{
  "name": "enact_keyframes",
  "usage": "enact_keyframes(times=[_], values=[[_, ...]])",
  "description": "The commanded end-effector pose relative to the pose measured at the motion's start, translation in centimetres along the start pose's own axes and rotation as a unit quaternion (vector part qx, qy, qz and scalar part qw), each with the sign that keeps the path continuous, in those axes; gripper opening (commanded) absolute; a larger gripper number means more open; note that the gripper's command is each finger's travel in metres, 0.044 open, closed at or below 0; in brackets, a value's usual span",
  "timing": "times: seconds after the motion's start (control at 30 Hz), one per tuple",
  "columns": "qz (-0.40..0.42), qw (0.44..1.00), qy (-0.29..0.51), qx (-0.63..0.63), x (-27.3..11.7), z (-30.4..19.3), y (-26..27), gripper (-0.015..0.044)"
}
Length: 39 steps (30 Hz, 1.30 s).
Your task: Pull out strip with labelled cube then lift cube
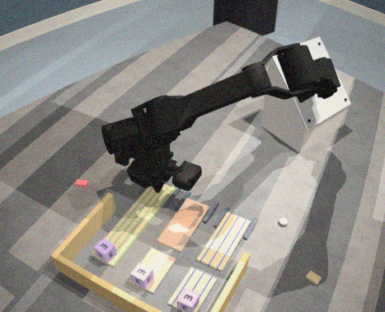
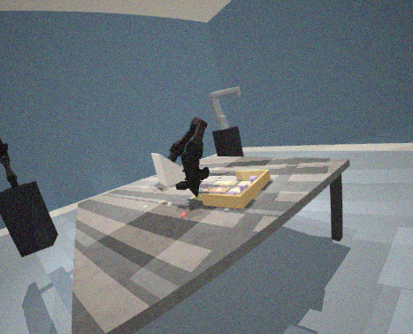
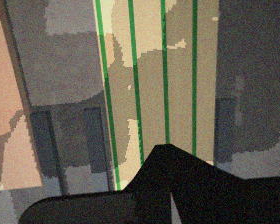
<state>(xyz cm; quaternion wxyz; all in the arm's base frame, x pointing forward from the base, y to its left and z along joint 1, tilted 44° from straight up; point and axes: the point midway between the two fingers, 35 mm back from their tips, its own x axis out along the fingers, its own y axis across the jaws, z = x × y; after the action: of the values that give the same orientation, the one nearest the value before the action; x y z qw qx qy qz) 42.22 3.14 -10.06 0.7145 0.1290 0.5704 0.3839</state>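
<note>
My arm arches out over the counter (image 1: 42,206) (image 2: 169,247), wrist bent down.
My narrowed jaws (image 1: 159,187) (image 2: 197,194) point at the green-lined strip's (image 1: 138,223) (image 3: 151,100) outer end.

Top view: near end of the yellow tray (image 1: 87,278) (image 2: 222,201) cut off by the lower edge. Pincer (image 1: 159,187) (image 2: 197,194) tips hide the far end of the green-lined strip (image 1: 137,223) (image 3: 151,100). Exterior: cube letters too small to read; bench (image 1: 34,173) (image 2: 160,265) corner nearest the camera out of frame.
</note>
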Motion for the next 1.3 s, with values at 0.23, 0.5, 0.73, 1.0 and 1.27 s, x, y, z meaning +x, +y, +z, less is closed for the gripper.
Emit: enact_keyframes(times=[0.23,0.5,0.73,1.0,1.27], values=[[0.002,1.0,0.007,0.002,0.4,-2.4,0.1,0.0],[0.001,1.0,0.007,0.002,0.4,-3.6,0.1,0.0],[0.001,1.0,0.007,0.002,0.4,-4.6,0.2,0.0],[0.001,1.0,0.008,0.002,0.4,-5.8,0.2,0.0],[0.001,1.0,0.008,0.002,0.4,-7.1,0.2,0.0]])
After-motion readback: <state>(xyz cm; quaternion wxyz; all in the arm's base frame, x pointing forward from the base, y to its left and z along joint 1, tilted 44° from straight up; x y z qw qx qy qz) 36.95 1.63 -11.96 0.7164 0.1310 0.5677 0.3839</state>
